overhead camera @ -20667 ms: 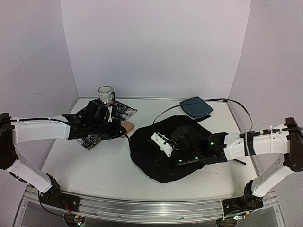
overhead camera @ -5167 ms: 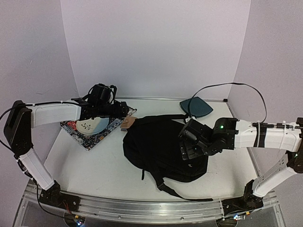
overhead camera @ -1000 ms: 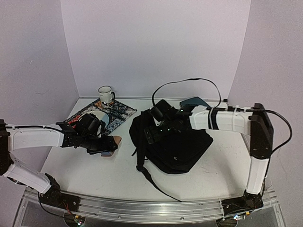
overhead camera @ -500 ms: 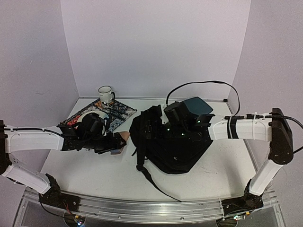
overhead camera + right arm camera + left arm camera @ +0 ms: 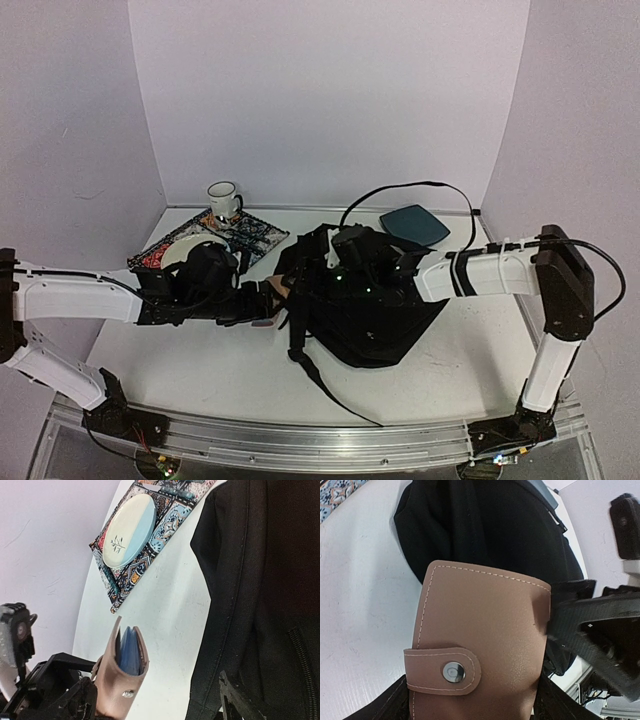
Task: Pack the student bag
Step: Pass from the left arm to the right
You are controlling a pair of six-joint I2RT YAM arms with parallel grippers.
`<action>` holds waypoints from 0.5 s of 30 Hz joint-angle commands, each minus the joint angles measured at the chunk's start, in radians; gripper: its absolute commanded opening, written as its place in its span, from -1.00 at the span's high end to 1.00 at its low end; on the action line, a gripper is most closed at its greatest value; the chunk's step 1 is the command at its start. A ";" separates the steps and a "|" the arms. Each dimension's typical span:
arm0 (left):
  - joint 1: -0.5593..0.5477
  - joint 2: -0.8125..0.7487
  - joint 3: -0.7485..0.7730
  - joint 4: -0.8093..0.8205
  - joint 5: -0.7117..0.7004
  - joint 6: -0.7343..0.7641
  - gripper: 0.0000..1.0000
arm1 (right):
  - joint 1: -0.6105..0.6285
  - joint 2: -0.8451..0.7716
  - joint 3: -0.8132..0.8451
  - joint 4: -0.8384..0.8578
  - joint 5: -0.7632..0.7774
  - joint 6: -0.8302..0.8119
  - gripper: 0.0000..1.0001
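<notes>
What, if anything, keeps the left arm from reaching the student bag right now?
Probably nothing, so yes. The left hand, holding the brown wallet, is close beside the student bag at its left edge, with only a strip of table between them. The right hand, over the bag's upper left, may crowd it.

The left claw [image 5: 470,702] is holding a pink-brown wallet [image 5: 485,630], its snap showing. The black student bag [image 5: 485,525] is lying right behind it on the white bench [image 5: 355,580].
</notes>
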 commanded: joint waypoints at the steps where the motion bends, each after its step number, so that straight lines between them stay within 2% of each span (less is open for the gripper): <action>1: -0.019 0.020 0.066 0.074 -0.065 0.011 -0.60 | 0.003 0.016 0.041 0.079 -0.062 0.043 -0.56; 7: -0.047 0.042 0.081 0.082 -0.103 0.033 -0.61 | 0.007 0.045 0.041 0.137 -0.119 0.068 -0.19; 11: -0.055 0.038 0.078 0.082 -0.118 0.047 -0.61 | 0.009 0.038 0.024 0.168 -0.124 0.075 0.22; 15: -0.056 0.014 0.064 0.082 -0.128 0.064 -0.65 | 0.007 0.017 0.013 0.176 -0.118 0.061 0.74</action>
